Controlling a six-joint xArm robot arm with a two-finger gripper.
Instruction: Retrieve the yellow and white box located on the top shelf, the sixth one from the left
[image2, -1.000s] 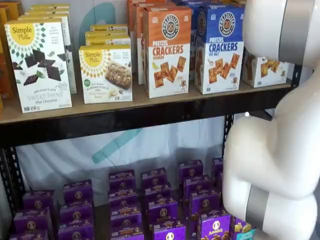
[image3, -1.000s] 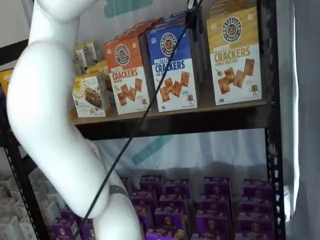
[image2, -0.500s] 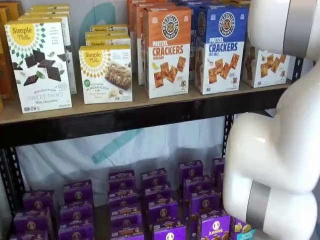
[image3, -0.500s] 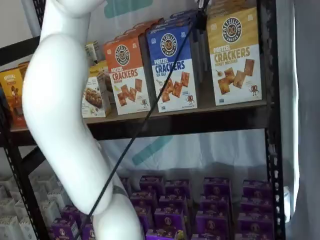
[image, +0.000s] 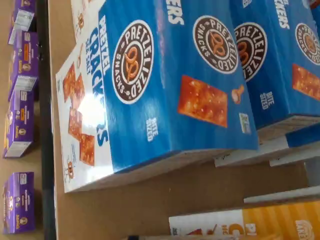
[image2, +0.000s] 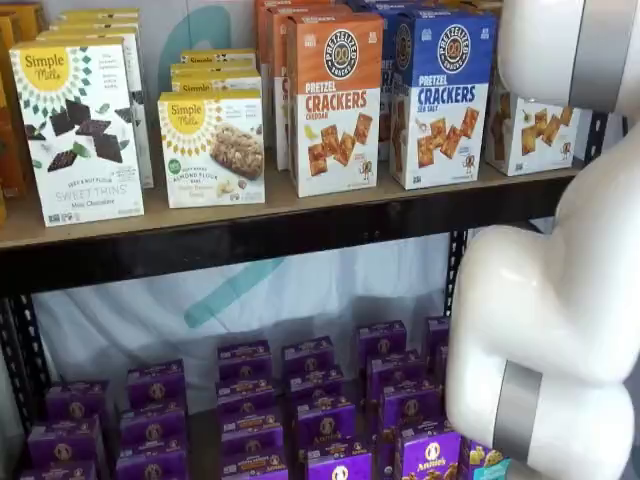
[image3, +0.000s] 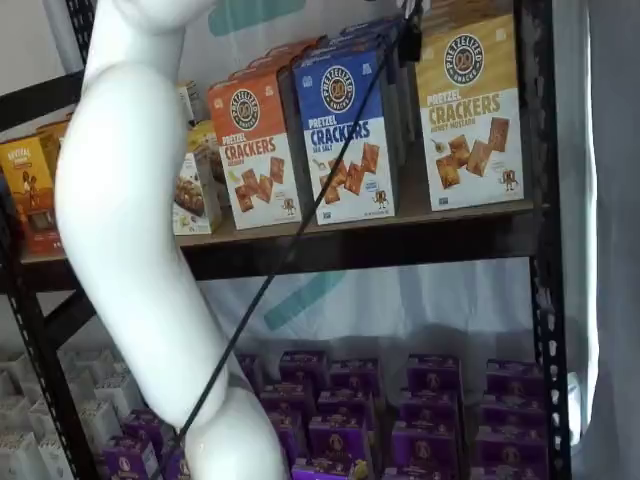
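Still, main risk here: the wrist view is filled by the blue-topped crackers box (image: 155, 95), w/ only a strip of the yellow and white box (image: 250, 222) beside it, so a descent from this pose could close on the wrong carton. The two stand close on the top shelf (image3: 380, 245), so a slightly off approach could also nudge the blue one or tip the target back. The end effector isn't clearly in view in either shelf view; a dark bit w/ the cable at the upper edge may be part of it, so I can't tell whether it's open, and nothing seems held. The target stands upright at the shelf's right end, right of the blue box and near the black upright (image3: 540, 230). It's tall, flat-faced cardboard, mustard above, white below, prob. light and smooth; glossy print on the blue carton shows glare. The shelf is a tan wood board w/ black metal rail. Small purple boxes (image3: 430, 385) sit below.
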